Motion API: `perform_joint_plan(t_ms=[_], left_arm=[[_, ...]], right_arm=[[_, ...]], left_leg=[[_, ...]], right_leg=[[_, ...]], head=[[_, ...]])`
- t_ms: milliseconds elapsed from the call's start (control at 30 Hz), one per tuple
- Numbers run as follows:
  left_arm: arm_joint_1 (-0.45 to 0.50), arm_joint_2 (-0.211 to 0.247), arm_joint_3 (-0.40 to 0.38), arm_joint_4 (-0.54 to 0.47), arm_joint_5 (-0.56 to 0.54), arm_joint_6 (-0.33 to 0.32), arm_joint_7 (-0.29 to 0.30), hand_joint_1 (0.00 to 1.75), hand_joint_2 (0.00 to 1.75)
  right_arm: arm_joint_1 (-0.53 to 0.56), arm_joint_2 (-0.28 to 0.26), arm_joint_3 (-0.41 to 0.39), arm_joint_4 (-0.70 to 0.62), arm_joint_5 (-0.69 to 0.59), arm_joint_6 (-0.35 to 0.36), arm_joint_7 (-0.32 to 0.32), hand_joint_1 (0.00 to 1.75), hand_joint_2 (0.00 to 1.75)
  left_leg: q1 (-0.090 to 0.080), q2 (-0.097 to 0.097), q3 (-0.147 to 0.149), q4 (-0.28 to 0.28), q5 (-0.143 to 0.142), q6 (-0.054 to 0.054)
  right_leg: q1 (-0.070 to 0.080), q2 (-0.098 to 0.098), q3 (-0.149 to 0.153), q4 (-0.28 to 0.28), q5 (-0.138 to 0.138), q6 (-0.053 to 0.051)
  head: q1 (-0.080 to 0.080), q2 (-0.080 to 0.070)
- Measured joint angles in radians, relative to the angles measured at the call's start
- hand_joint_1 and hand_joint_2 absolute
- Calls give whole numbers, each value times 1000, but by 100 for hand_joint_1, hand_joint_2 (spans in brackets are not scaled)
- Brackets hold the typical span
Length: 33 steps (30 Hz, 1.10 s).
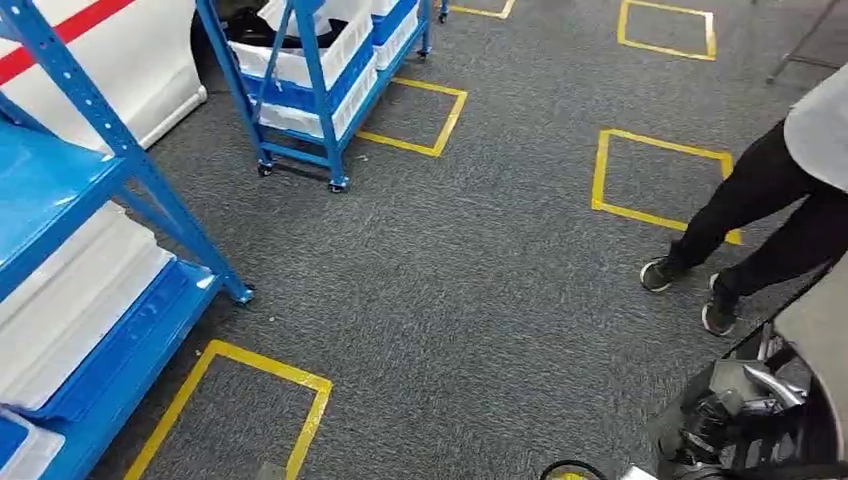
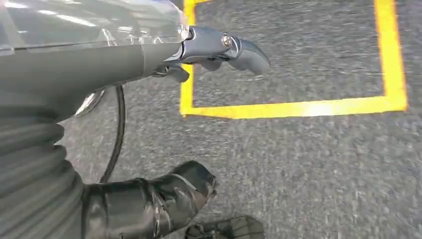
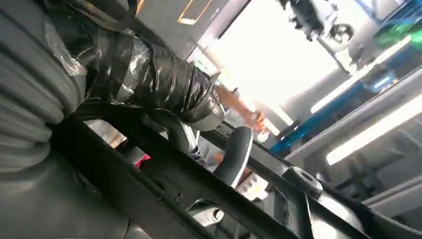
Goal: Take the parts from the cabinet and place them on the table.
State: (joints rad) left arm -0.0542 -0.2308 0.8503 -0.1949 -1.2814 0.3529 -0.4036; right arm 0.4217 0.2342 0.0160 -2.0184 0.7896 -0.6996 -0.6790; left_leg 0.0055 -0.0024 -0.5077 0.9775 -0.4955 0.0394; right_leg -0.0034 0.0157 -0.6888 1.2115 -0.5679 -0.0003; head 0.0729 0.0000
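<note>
My right hand (image 3: 164, 89) grips a black metal frame part (image 3: 164, 184); its taped thumb and a dark finger wrap round one of the bars. In the head view this hand (image 1: 745, 392) and the black part (image 1: 770, 445) sit at the bottom right, low over the carpet. My left hand (image 2: 124, 59) hangs over the grey floor with its fingers (image 2: 224, 47) stretched out and the taped thumb (image 2: 169, 191) apart, holding nothing. The blue cabinet (image 1: 100, 190) stands at the left with white bins (image 1: 70, 300) on its lower shelf.
A second blue wheeled rack (image 1: 310, 90) with white bins stands at the back. A person in dark trousers (image 1: 760, 215) stands at the right. A grey flat surface (image 1: 820, 325) juts in at the right edge. Yellow taped squares (image 1: 660, 175) mark the grey carpet.
</note>
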Motion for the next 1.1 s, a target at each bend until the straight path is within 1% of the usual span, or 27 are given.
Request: perform_joint_plan(t_ms=[33,67,100,133,167,200,233,267,367,400,433,467,533,567,600,633,700,733,767,833,867,900,933,967,1000,1067,1100], left_arm=[[2,0,0,0,0,0,0,0,175],[2,0,0,0,1,0,0,0,175],[2,0,1,0,0,0,0,0,175],[1,0,1,0,0,0,0,0,175],[0,0,1,0,0,0,0,0,175],[-1,-1,1,0,0,0,0,0,175],[-1,-1,1,0,0,0,0,0,175],[-1,-1,1,0,0,0,0,0,175],[-6,-1,1,0,0,0,0,0,175],[-8,-2,2,0,0,0,0,0,175],[-8,-2,2,0,0,0,0,0,175],[-8,-2,2,0,0,0,0,0,175],[-3,-2,2,0,0,0,0,0,175],[-1,-2,2,0,0,0,0,0,175],[1,-2,3,0,0,0,0,0,175],[1,-2,3,0,0,0,0,0,175],[-1,-1,3,0,0,0,-1,0,175],[-1,-1,4,0,0,0,-1,0,175],[1,-1,5,0,0,0,-1,0,175],[-4,-1,6,0,0,-1,-2,0,175],[-4,-1,6,0,1,-1,-2,0,175],[-4,-3,7,0,2,-1,-2,0,175],[-6,-3,8,0,2,-1,-3,0,175],[-6,-4,8,0,2,-1,-4,0,175],[-3,-5,8,0,1,-1,-5,0,175],[1,-4,10,0,0,-1,-5,0,175],[1,-4,11,0,0,-1,-5,0,175]], right_arm=[[2,1,-1,0,-2,0,0,175,175],[6,2,-3,0,-6,0,-1,175,175],[10,3,-5,0,-9,0,-2,175,175],[11,3,-7,0,-11,0,-4,175,175],[11,3,-8,0,-13,0,-5,175,175],[11,3,-9,-1,-14,0,-5,175,175],[10,4,-10,-2,-14,0,-5,175,175],[10,5,-10,-3,-14,0,-5,175,175],[12,6,-11,-6,-13,0,-5,175,175],[12,7,-13,-7,-13,0,-5,175,175],[13,11,-15,-9,-13,0,-5,175,175],[10,13,-15,-11,-13,0,-6,175,175],[9,16,-15,-11,-13,0,-9,175,175],[9,17,-16,-11,-13,0,-10,175,175],[9,17,-16,-11,-13,0,-10,175,175],[9,17,-16,-11,-13,0,-9,175,175],[9,19,-17,-11,-13,0,-7,175,175],[9,19,-17,-11,-13,0,-6,175,175],[8,19,-17,-11,-13,0,-5,175,175],[9,19,-17,-11,-8,0,-3,175,175],[12,19,-19,-11,-4,0,-2,175,175],[14,19,-22,-11,1,0,-1,175,175],[16,19,-25,-11,4,0,0,175,175],[14,19,-27,-12,5,0,1,175,175],[12,19,-28,-12,5,0,1,175,175],[13,19,-31,-12,-1,0,1,175,175],[14,19,-32,-12,-4,0,1,175,175]], left_leg=[[-1,16,-1,1,-2,1],[-1,32,-1,2,-3,1],[-1,48,0,3,-6,0],[0,61,1,4,-9,-2],[1,73,3,8,-13,-5],[2,82,6,12,-18,-10],[0,90,7,15,-23,-16],[-6,97,6,19,-28,-22],[-6,120,15,17,-31,-33],[-3,119,17,19,-37,-40],[3,75,10,38,-56,-46],[4,35,-16,96,-96,-47],[5,13,-96,269,-177,-49],[4,12,-128,335,-193,-49],[5,12,-137,347,-179,-48],[5,11,-123,309,-143,-46],[7,-8,-51,140,-44,-41],[10,-49,-22,64,-19,-39],[10,-80,-14,43,-31,-38],[5,-64,-17,45,-30,-32],[3,-52,-13,44,-27,-25],[9,-39,-12,31,-18,-13],[10,-25,-11,26,-12,-5],[9,-14,-12,24,-10,0],[6,-2,-13,24,-10,2],[1,30,-15,25,-12,4],[-1,43,-16,25,-13,5]], right_leg=[[-4,-4,-35,74,-29,4],[-7,-5,-58,122,-40,8],[-12,-7,-56,120,-24,13],[-15,-12,-28,68,12,16],[-17,-23,21,-20,57,18],[-18,-47,76,-117,95,17],[-10,-91,102,-170,77,14],[-5,-81,100,-173,85,4],[2,-52,94,-170,84,-6],[-6,-42,97,-177,90,-16],[-9,-34,99,-181,92,-20],[-10,-27,97,-181,93,-28],[-8,-4,95,-181,94,-32],[-7,9,95,-180,94,-32],[-7,23,96,-179,94,-32],[-7,38,97,-178,94,-32],[-8,67,99,-173,93,-31],[-10,78,97,-169,92,-27],[-4,90,91,-160,91,-20],[-10,111,83,-166,99,-6],[-13,123,81,-171,104,3],[-12,130,76,-170,107,9],[-10,77,72,-155,92,9],[-5,29,52,-110,57,11],[-6,9,21,-41,17,15],[-10,-5,-45,107,-45,20],[-10,-7,-55,131,-45,20]], head=[[-1,0],[0,0],[0,0],[0,0],[0,0],[0,0],[0,0],[-1,0],[0,0],[-1,0],[-1,0],[-1,0],[-1,0],[-1,0],[-1,0],[-1,0],[-1,0],[-1,0],[-1,0],[-1,0],[-1,0],[-1,0],[-1,0],[1,0],[1,0],[1,0],[0,0]])
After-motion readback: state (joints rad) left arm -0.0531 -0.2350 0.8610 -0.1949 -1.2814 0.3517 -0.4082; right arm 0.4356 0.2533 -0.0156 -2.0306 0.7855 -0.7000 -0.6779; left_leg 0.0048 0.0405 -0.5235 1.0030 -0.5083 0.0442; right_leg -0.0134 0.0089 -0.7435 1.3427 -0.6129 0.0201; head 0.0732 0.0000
